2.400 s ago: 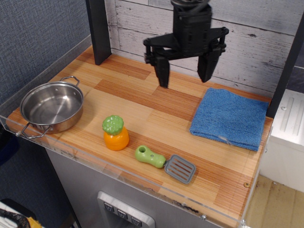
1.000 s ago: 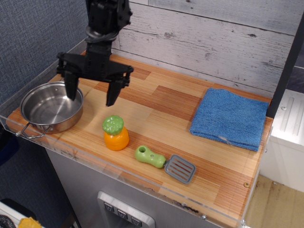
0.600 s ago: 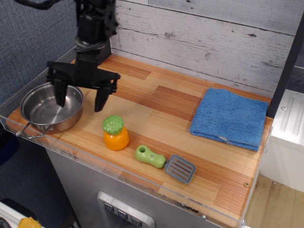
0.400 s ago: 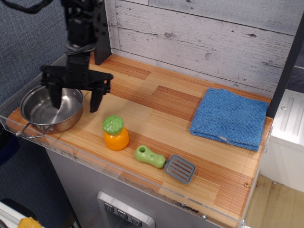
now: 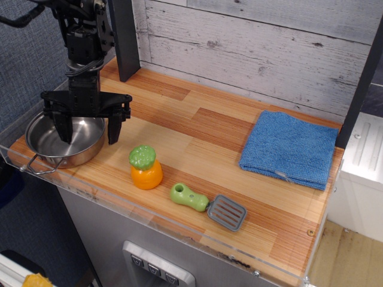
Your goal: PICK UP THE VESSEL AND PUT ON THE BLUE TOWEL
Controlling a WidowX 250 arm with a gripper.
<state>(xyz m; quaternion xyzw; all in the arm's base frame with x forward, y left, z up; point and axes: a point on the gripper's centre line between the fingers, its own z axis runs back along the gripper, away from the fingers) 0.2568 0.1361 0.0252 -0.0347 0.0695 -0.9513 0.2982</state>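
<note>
The vessel, a shallow shiny steel pot with two wire loop handles, sits at the table's front left corner. My black gripper is open and wide, straddling the pot's right rim: one finger points into the bowl, the other hangs just outside it to the right. I cannot tell if a finger touches the rim. The blue towel, a folded fuzzy square, lies flat at the right side of the table, far from the gripper.
An orange toy with a green top stands just right of the pot. A green-handled grey slotted spatula lies near the front edge. A dark post stands at the back left. A clear rim edges the table.
The gripper has travelled from above the towel area leftward across the table and come down over the pot's right rim. It stayed open. The pot, towel and toys have not moved.
</note>
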